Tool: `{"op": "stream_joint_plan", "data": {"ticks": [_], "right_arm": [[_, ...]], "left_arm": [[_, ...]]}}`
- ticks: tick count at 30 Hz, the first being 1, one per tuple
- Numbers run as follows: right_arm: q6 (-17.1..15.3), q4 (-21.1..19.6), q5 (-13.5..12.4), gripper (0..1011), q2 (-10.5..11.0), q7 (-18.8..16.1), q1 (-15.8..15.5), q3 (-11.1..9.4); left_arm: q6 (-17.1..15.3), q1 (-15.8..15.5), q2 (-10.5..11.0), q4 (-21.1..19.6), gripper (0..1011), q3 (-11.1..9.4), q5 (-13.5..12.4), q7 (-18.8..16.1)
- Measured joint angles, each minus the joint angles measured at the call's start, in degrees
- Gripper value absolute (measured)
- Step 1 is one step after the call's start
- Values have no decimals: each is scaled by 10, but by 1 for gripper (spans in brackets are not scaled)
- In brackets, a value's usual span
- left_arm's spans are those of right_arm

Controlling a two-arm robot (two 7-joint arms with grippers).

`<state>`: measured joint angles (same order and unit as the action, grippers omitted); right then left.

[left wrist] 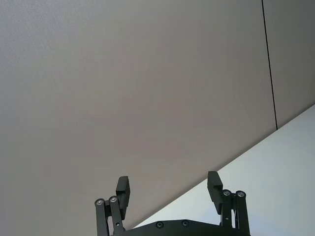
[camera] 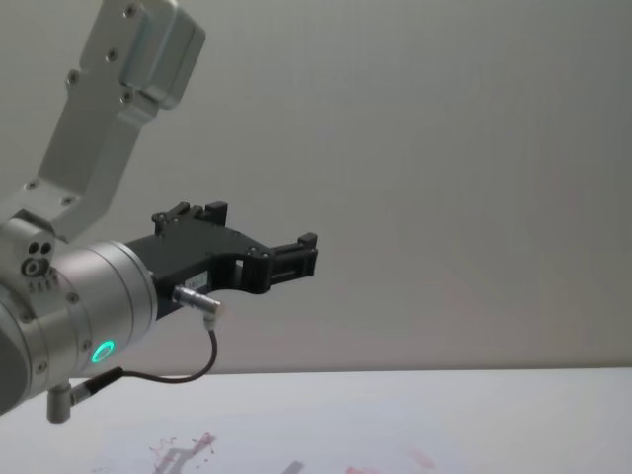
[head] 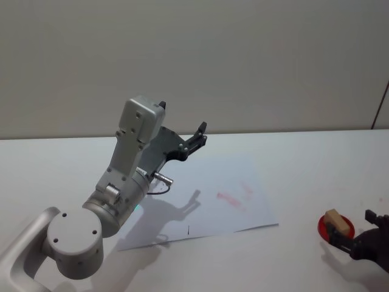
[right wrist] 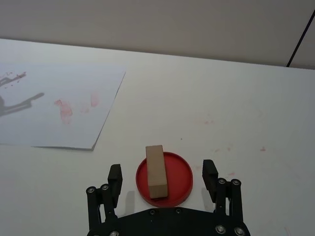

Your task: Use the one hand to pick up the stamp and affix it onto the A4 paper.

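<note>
Right up close I see my right hand, black, with slim fingers. It is wide open and holds nothing. One finger is on each side of a little round red dish, and neither finger touches what is inside it. The hand hangs low over the desk, and I can see its shadow under the fingers.

Inside the red dish is the stamp, a small block the colour of light wood. It sits a bit off the middle of the dish, with its long side pointing away from the hand. It is the one thing in the dish. A few tiny red specks dot the white desk past the dish.

From the head view, the A4 paper lies flat in the middle of the desk, to the left of the dish and apart from it. It has smudgy red marks on it.

My left hand is up in the air, pointing at the plain wall. Its fingers are spread apart and hold nothing. That big silver arm hangs over the left part of the paper, and its shadow falls across the sheet.
</note>
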<state>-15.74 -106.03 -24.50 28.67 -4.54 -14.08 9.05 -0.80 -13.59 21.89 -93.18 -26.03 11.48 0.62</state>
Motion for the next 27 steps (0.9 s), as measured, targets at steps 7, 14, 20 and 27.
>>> {"op": "stream_joint_plan", "data": {"ticks": [7,14,20,27], "right_arm": [[-16,11,19,1001,-7,-7,13,6],[-26,23,40,994,-15,-20,29,12],[-31,30,50,867,-19,-27,38,15],[-34,35,58,648,-22,-32,44,17]], "left_arm": [[0,0,0,0,1001,0,0,0],[0,0,0,0,1001,0,0,0],[0,0,0,0,1001,0,0,0],[0,0,0,0,1001,0,0,0]]}}
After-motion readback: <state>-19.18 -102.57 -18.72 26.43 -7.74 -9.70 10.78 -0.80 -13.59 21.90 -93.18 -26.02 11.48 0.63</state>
